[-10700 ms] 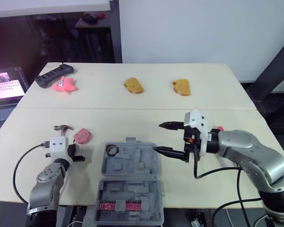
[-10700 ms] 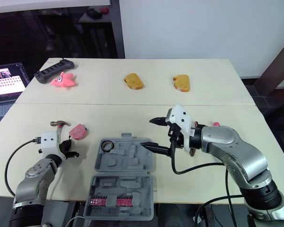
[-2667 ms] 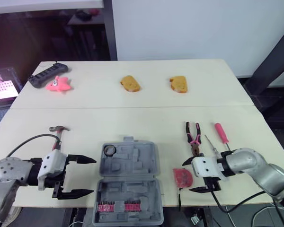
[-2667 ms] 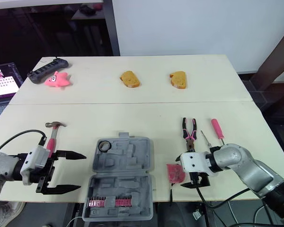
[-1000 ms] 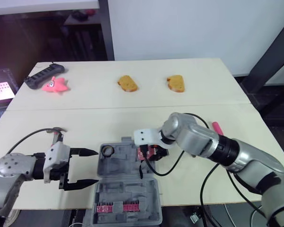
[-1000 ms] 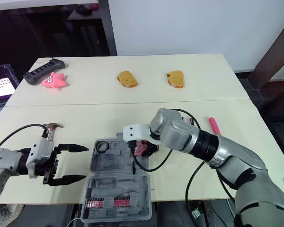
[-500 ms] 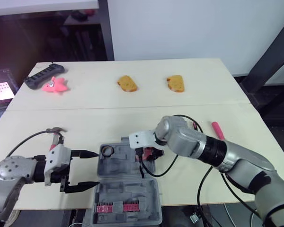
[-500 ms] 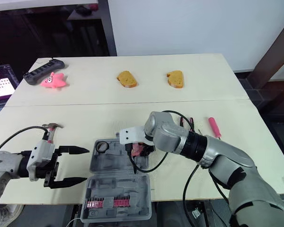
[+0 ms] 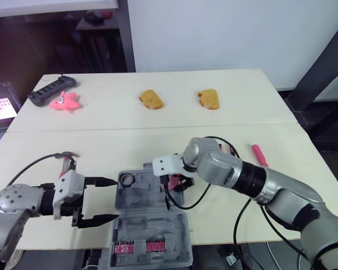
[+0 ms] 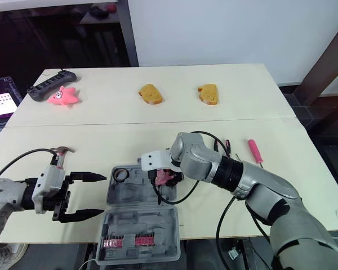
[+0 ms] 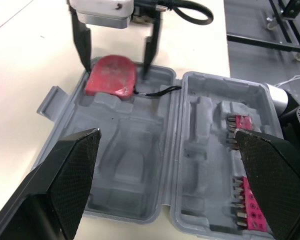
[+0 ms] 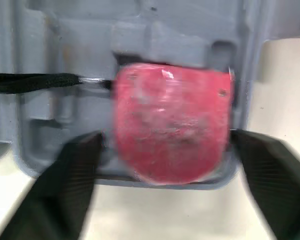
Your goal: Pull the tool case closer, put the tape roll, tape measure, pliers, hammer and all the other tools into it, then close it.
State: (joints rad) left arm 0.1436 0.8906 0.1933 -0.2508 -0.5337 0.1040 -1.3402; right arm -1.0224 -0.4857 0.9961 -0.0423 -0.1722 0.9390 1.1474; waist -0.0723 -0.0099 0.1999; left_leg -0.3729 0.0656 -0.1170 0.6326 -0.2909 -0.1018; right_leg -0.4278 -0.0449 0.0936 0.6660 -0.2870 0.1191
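Seating tape measure (image 12: pixel 172 120) in tool case (image 10: pixel 141 198), fresh off the desk (image 10: pixel 158 132); straddling it with right tool (image 11: pixel 115 71) slackened, left tool (image 10: pixel 101 195) splayed empty; hammer (image 10: pixel 62 150), screwdriver (image 10: pixel 253 151) pending.

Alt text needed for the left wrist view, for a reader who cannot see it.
A red tape measure lies in a corner recess of the open grey tool case, and the right gripper stands open with one black finger on either side of it. The left gripper is spread wide; red bits line the case's other half.
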